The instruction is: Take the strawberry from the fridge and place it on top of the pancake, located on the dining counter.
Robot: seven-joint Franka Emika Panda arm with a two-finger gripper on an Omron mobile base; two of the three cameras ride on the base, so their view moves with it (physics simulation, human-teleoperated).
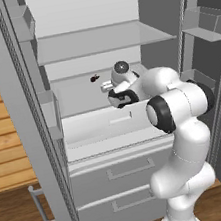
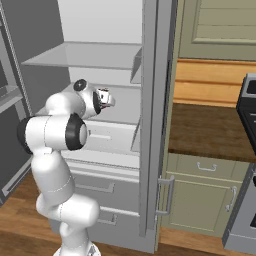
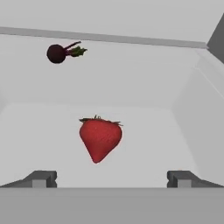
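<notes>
Strawberry (image 3: pixel 100 138) sits mid hand view; left base view catches beet (image 1: pixel 94 77).

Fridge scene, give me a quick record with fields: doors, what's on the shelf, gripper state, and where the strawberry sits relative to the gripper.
fridge: both upper doors open, white shelves showing
shelf items: strawberry and a small dark round fruit with a stem, apart from each other
gripper: open, reaching into the fridge, holding nothing
strawberry position: centred ahead of the two fingertips, not yet between them
dark fruit position: farther back, towards the rear wall
lower drawers: shut
</notes>
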